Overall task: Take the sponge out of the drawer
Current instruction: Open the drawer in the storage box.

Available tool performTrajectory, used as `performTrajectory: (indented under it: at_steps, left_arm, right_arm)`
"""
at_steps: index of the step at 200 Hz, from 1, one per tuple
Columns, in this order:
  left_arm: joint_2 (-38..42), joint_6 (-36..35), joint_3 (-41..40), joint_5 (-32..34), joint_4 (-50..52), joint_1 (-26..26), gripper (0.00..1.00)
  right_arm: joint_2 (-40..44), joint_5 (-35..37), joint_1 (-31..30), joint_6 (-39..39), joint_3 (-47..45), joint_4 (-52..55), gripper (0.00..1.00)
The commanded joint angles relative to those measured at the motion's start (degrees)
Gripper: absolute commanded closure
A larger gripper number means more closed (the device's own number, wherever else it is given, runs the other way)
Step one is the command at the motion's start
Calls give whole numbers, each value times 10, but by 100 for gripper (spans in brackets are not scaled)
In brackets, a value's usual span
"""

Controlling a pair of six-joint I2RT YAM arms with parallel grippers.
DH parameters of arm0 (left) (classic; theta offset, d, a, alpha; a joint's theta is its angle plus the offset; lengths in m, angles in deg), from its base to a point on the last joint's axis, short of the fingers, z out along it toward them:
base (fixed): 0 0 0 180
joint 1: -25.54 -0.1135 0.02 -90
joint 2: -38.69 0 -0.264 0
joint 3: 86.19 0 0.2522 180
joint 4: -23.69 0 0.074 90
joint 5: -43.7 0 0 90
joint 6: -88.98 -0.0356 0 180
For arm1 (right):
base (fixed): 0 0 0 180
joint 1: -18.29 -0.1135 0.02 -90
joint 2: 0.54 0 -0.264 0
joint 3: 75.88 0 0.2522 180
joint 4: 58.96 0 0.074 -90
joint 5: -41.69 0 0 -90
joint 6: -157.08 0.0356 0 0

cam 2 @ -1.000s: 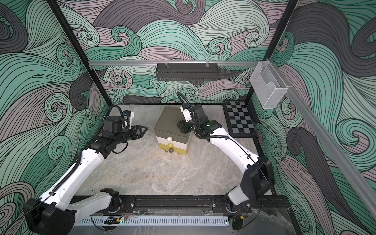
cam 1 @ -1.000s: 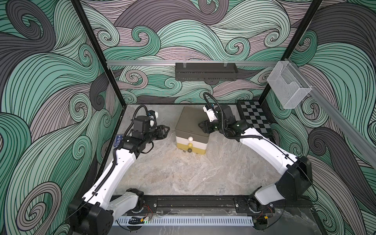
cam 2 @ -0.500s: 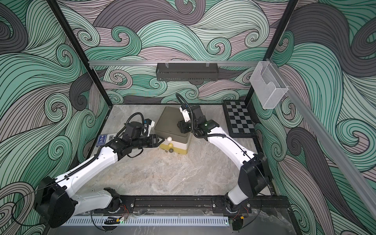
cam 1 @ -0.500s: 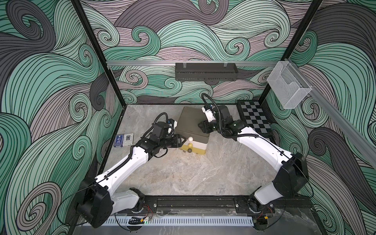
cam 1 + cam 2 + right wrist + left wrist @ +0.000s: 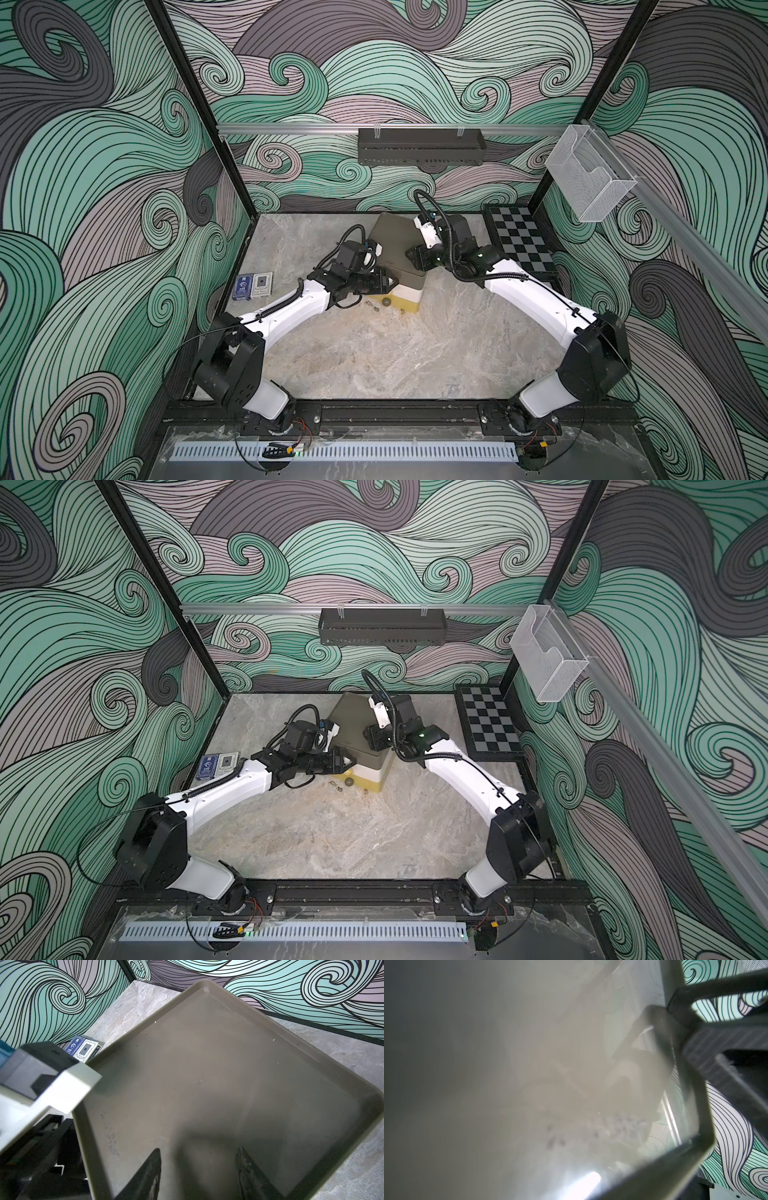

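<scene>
The sponge was unseen, presumably inside the small olive-topped cream plastic drawer unit [image 5: 395, 249]. The right gripper [image 5: 199, 1150] sat spread and empty over its top. The left gripper [image 5: 392, 284], at the drawer front, could not be read. Probably light and squashy, the sponge wanted a gentle mid-body pinch.

Closed in on three sides by walls [image 5: 374, 83] printed with swirling waves in teal, mauve and dark grey, lined in black. Framed at the back corners by black posts [image 5: 199, 108]. Across the back, an aluminium rail [image 5: 291, 129] carrying a dark perforated shelf [image 5: 419, 151]; on a side rail, a clear holder [image 5: 590, 183]. Underneath, a bench [image 5: 395, 353] of grey-beige marbled stone, evenly lit, softly shadowed. Flat in a far corner, a checkered board [image 5: 519, 245]. Along the near edge, a black track [image 5: 395, 415] and a white slotted duct [image 5: 345, 451].
</scene>
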State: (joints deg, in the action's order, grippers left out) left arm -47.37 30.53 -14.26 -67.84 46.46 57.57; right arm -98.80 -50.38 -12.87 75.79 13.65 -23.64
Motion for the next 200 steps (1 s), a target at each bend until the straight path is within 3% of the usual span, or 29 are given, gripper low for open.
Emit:
performTrajectory:
  at_steps: [1, 83, 200]
  left_arm:
    - [-2, -7, 29, 36, -38, 0, 52]
    - [30, -35, 48, 108, -6, 0, 57]
    - [13, -45, 48, 85, -7, 1, 58]
  right_arm:
    - [-26, -20, 2, 5, -14, 22, 43]
    - [-18, -20, 2, 3, -28, 21, 42]
    - [-19, -30, 4, 8, -28, 16, 42]
